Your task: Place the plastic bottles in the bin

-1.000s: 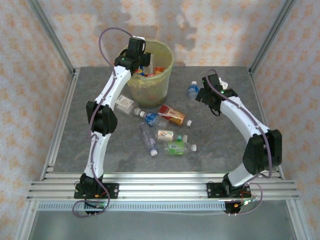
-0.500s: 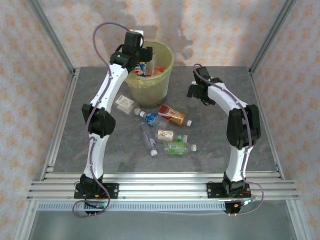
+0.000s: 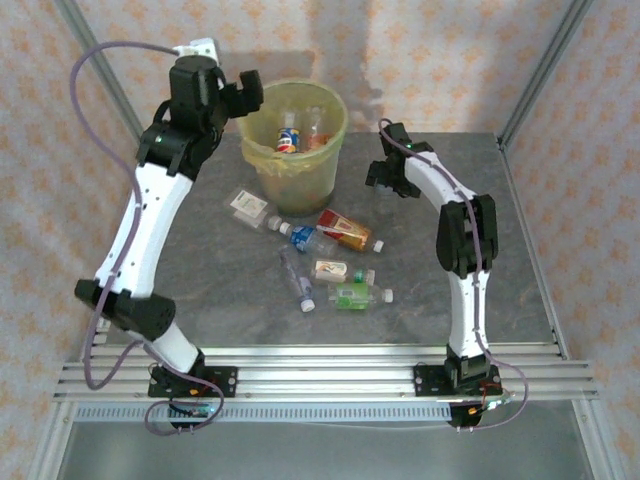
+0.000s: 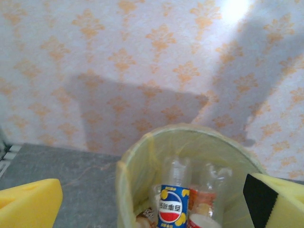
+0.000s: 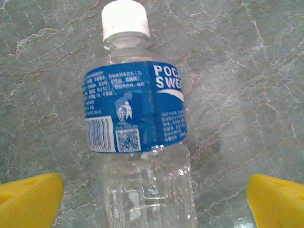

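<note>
Your right fingers stand spread wide, one on either side of a blue-labelled bottle. Your left fingers are spread too, holding nothing, up beside the bin's rim. On the grey desk the bin sits at the far side with a few bottles inside, and several plastic bottles lie loose in front of it. Your bottle lies on its side to the right of the bin. It looks empty, so expect it to be light, thin-walled, and quick to roll or dent. Close gently across the ribbed body just below the label, not on the white cap.
</note>
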### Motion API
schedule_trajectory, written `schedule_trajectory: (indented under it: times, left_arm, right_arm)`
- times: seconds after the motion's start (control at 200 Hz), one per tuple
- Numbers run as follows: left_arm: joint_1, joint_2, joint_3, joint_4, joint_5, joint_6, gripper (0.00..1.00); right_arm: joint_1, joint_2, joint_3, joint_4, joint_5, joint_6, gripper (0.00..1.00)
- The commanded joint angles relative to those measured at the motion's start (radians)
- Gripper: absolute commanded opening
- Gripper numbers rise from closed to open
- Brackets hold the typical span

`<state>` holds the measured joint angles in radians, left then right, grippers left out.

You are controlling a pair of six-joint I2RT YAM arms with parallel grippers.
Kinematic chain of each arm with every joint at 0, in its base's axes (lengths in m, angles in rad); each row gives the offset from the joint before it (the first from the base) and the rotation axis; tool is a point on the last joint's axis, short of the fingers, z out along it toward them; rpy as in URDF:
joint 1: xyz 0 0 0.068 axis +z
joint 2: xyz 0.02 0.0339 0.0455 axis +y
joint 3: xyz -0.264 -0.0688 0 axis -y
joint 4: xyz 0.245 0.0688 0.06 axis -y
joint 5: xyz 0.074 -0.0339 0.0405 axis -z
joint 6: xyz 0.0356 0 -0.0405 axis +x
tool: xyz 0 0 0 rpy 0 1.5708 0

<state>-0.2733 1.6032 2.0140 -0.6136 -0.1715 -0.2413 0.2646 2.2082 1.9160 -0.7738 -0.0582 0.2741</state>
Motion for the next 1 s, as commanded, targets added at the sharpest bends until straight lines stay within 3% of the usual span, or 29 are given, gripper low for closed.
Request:
schedule_trajectory:
  times: [0.0,0.455,0.776,0.991]
  left_arm:
    - [-0.004,-0.080,-0.134,0.036,-0.110,-0.081,1.00]
    - [-0.004,-0.530,-0.786,0.173,-0.207,-0.350,1.00]
    - [-0.003,-0.655,-0.913,0.080,-0.246,-0.452,1.00]
    - [-0.003,-0.721,-0.977,0.028,-0.264,-0.502,1.00]
  right_arm:
    - [-0.010,0.047,0.054,-0.066,-0.010,-0.027,0.99]
    - [-0.010,0.174,0.196,-0.120,-0.038,-0.037,0.95]
    - [-0.010,0.280,0.313,-0.182,-0.037,-0.010,0.90]
    - [-0.010,0.298,0.311,-0.188,-0.041,0.000,0.77]
